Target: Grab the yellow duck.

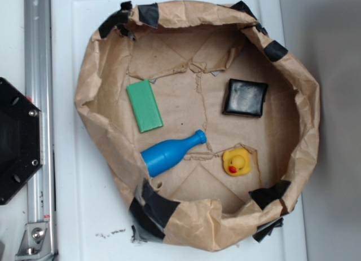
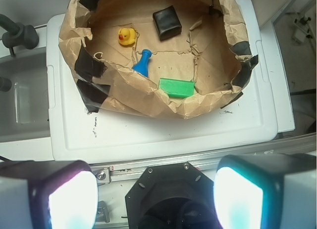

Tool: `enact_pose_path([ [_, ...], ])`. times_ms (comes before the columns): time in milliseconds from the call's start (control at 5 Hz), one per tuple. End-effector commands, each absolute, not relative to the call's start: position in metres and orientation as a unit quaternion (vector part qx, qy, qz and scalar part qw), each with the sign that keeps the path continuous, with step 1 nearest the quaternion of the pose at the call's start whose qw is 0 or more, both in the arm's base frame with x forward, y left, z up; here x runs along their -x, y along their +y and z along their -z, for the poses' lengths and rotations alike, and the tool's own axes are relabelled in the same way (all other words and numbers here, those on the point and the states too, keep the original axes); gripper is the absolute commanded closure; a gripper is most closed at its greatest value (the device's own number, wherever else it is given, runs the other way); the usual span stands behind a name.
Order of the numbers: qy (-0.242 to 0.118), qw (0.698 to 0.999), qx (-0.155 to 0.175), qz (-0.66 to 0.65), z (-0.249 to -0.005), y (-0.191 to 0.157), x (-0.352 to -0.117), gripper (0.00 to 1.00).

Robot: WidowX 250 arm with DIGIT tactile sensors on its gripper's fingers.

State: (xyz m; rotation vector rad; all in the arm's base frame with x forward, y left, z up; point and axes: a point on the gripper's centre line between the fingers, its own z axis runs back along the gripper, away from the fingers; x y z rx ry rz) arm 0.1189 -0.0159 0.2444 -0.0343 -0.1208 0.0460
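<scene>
The claw (image 2: 154,189) is spread wide and empty, its two pads at the bottom of the wrist view, above the black base. Ahead lies the paper-lined basin (image 2: 148,103) on the white bench (image 2: 148,135): nearest a green block (image 2: 177,87), then a blue bottle (image 2: 142,64), farther left the yellow duck (image 2: 127,36), and a black square (image 2: 167,22) farthest.

A white plastic lid (image 1: 90,204) carries a taped brown paper bowl (image 1: 304,103).
</scene>
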Motion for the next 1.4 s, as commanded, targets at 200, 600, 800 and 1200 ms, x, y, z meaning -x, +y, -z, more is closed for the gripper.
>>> enact_pose_path([
  [200,-0.105,0.994,-0.008,0.002,-0.235,-0.012,-0.169,0.00],
  [600,-0.124,0.989,0.025,0.081,-0.191,-0.010,-0.269,0.00],
  [800,-0.113,0.985,0.044,0.120,-0.160,-0.009,-0.301,0.00],
  [1200,-0.123,0.961,0.048,0.244,-0.124,-0.034,-0.302,0.00],
])
